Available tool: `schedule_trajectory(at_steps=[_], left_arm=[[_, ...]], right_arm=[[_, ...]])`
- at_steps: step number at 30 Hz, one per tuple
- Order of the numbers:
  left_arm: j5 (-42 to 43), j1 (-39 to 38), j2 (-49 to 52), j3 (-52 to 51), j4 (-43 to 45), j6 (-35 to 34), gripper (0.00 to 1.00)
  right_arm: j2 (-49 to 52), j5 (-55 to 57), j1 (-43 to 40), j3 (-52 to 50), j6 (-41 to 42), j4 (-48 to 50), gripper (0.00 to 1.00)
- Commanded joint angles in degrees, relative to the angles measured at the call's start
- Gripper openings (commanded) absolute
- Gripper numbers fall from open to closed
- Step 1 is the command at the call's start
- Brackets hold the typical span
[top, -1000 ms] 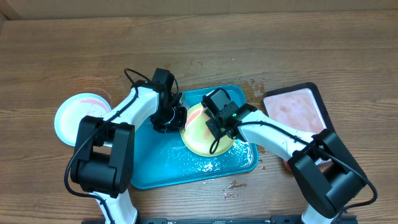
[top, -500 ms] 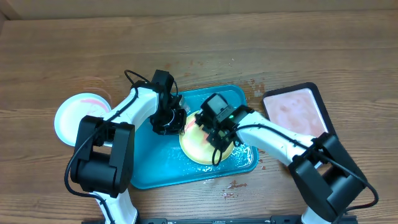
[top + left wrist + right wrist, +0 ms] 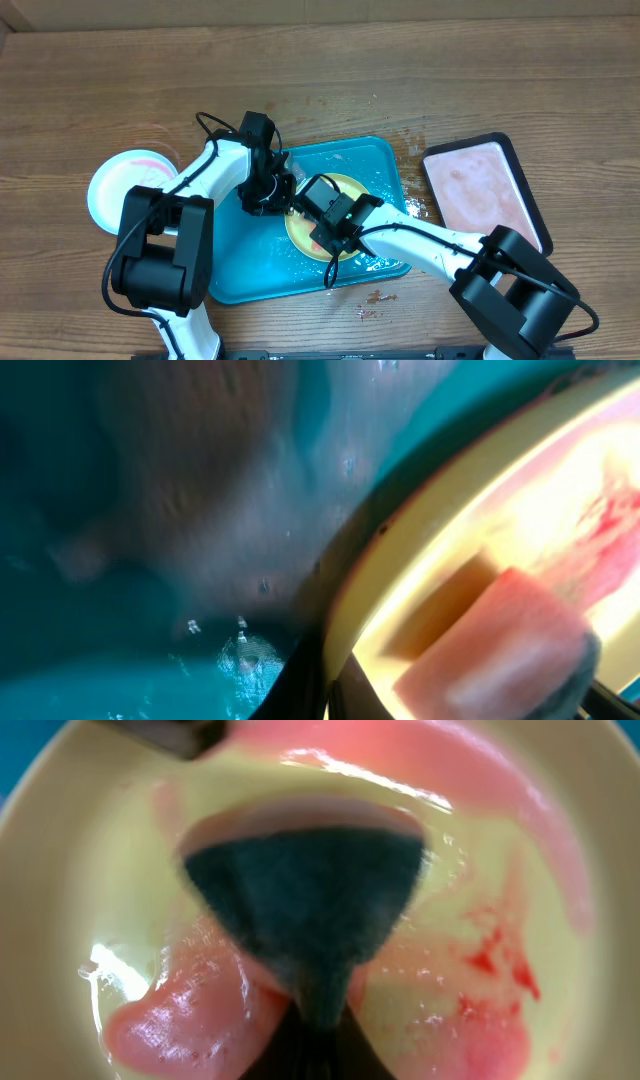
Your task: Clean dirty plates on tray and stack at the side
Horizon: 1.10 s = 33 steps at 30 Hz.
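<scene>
A pale yellow-green plate [image 3: 352,188] with red sauce smears lies in the turquoise tray [image 3: 240,270]. My left gripper [image 3: 278,196] is shut on the plate's left rim [image 3: 420,550], its fingers [image 3: 325,695] pinching the edge. My right gripper [image 3: 325,228] is shut on a sponge [image 3: 305,890], dark scouring side up; the fingers [image 3: 315,1045] show at the bottom. The sponge's pink side [image 3: 490,645] shows in the left wrist view. A white plate [image 3: 115,190] with a red smear lies on the bare wood left of the tray. A third plate is not in view.
A black-rimmed tray with a pinkish inside [image 3: 480,190] lies on the table right of the turquoise tray. Water drops and sauce specks lie on the turquoise tray's floor [image 3: 240,650] and on the wood near its front edge [image 3: 375,298].
My right gripper has slid the sponge leftward across the plate, toward my left gripper. The plate has shifted slightly left and forward. My left gripper has kept its hold on the rim.
</scene>
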Motion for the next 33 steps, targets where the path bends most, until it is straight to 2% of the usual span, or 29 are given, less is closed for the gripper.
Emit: schedule_trajectory(at_steps=[1, 6, 11, 18, 24, 30, 33], left_arm=[[-1.3, -1.0, 1.9, -1.2, -0.5, -0.1, 0.05], [-1.3, -1.0, 1.9, -1.2, -0.6, -0.1, 0.05], [-1.3, -1.0, 1.9, -1.2, -0.9, -0.1, 0.04], [-1.3, -1.0, 1.9, -1.2, -1.2, -0.1, 0.04], [-1.3, -1.0, 1.9, -1.2, -1.5, 0.1, 0.04], [-1.3, -1.0, 1.9, -1.2, -1.5, 0.1, 0.04], [-1.3, -1.0, 1.9, -1.2, -1.6, 0.1, 0.04]], right_arm=[[0.8, 5.0, -5.4, 0.3, 16.1, 6.5, 0.04], [0.8, 0.2, -9.5, 0.3, 25.3, 9.2, 0.04], [0.8, -4.6, -10.1, 0.3, 34.2, 10.8, 0.04], [0.8, -2.6, -10.0, 0.1, 66.6, 2.1, 0.04], [0.8, -5.4, -10.0, -0.3, 68.1, 7.0, 0.04], [1.6, -8.1, -10.0, -0.4, 75.4, 8.0, 0.04], [3.7, -12.0, -10.0, -0.5, 71.3, 13.0, 0.04]])
